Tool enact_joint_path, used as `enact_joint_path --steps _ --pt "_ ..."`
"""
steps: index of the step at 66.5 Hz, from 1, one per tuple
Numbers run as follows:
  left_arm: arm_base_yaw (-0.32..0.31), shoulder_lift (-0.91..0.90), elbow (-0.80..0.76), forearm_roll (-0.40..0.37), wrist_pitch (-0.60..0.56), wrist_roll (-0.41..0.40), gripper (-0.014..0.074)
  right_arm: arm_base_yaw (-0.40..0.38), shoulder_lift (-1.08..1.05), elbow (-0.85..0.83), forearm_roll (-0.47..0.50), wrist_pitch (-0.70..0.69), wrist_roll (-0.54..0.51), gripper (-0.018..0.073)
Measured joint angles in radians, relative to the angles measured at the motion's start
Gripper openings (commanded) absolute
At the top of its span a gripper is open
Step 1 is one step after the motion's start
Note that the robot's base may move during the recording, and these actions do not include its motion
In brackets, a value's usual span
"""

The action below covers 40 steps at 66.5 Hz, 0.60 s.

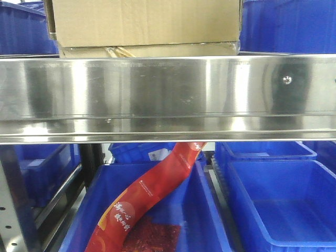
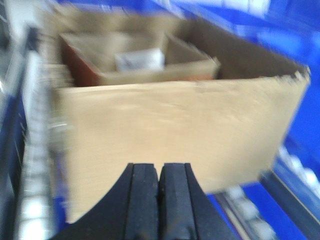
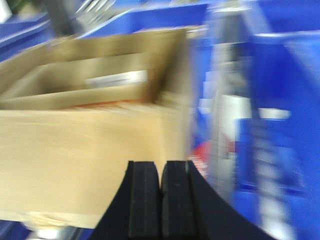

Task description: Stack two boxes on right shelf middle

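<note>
Front view, small box [image 1: 144, 22] inside larger box [image 1: 149, 50], flush at shelf lip [image 1: 168, 97]

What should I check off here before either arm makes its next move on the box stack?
1. Small box sits inside larger box: ok.
2. Stack rests on steel shelf: ok.
3. Left gripper shut, holding nothing: ok.
4. Right gripper shut, holding nothing: ok.
5. Stack edges aligned: cannot tell, wrist views are blurred.
6. Grippers apart from the larger box: cannot tell.
</note>
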Motion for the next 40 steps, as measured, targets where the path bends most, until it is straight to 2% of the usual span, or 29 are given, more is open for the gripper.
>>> enact_joint_path --steps 9,22,29,40 --pt "0.065 -0.128 0.161 0.000 -0.095 0.000 -0.0111 -0.012 -0.146 0.183 -0.042 -0.045 0.002 -0.0161" --pt "0.120 -0.328 0.355 0.000 -0.107 0.000 -0.0111 -0.012 -0.402 0.445 -0.070 -0.153 0.002 -0.0162" --pt "0.126 -0.430 0.413 0.000 -0.105 0.000 -0.0111 -0.012 -0.514 0.513 -0.072 -0.145 0.002 -0.0162" --pt "0.126 -0.549 0.424 0.000 -0.103 0.000 -0.0111 -0.012 -0.636 0.535 -0.072 -0.148 0.002 -0.0162"
